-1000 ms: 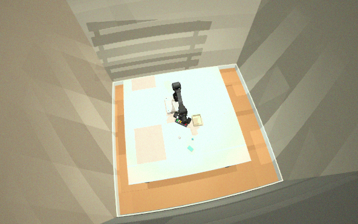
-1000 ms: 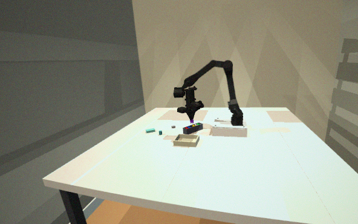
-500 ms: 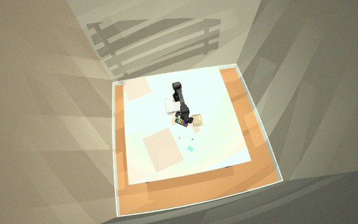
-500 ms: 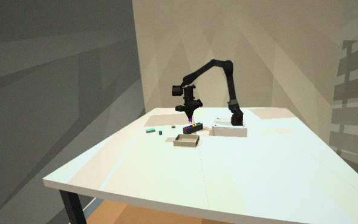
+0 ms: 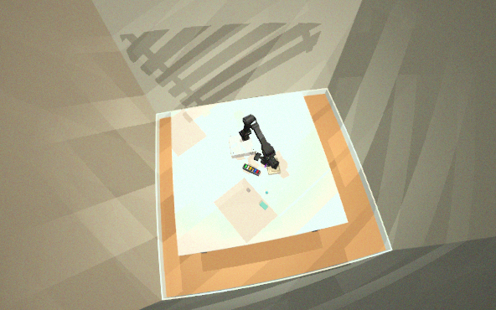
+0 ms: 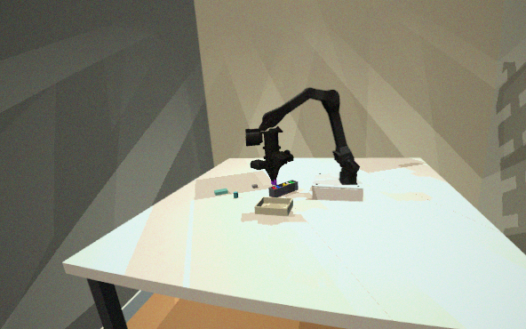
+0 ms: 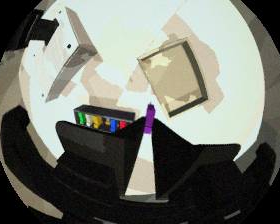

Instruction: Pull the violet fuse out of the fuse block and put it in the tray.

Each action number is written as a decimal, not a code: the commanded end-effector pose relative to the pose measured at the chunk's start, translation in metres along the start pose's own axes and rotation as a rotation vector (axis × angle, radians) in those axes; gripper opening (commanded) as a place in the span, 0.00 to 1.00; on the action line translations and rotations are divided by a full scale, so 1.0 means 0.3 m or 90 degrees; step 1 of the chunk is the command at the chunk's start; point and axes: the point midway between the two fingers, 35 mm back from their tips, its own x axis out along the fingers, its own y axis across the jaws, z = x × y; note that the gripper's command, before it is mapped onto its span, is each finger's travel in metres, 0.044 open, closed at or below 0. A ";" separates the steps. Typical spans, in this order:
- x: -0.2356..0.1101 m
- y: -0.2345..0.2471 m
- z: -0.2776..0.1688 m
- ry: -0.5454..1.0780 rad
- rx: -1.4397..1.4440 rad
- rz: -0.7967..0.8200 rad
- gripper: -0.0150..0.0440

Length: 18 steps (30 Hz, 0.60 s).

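My gripper (image 6: 274, 179) (image 7: 148, 120) is shut on the violet fuse (image 6: 274, 182) (image 7: 149, 120) and holds it upright. The fuse hangs a little above the table, clear of the dark fuse block (image 5: 251, 168) (image 6: 283, 188) (image 7: 100, 121), near the block's end that faces the tray. Several coloured fuses still stand in the block. The shallow beige tray (image 5: 273, 170) (image 6: 274, 206) (image 7: 173, 78) lies just beyond the block and is empty. In the wrist view the fuse tip sits between the block and the tray.
The arm's white base plate (image 5: 239, 147) (image 6: 337, 192) (image 7: 71, 52) lies beside the block. A teal block (image 5: 263, 204) (image 6: 221, 191), a small teal cylinder (image 5: 266, 193) (image 6: 235, 195) and a small grey piece (image 5: 248, 189) (image 6: 254, 186) lie farther off on the table.
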 end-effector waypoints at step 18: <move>0.027 -0.159 0.181 -0.006 0.001 -0.001 0.25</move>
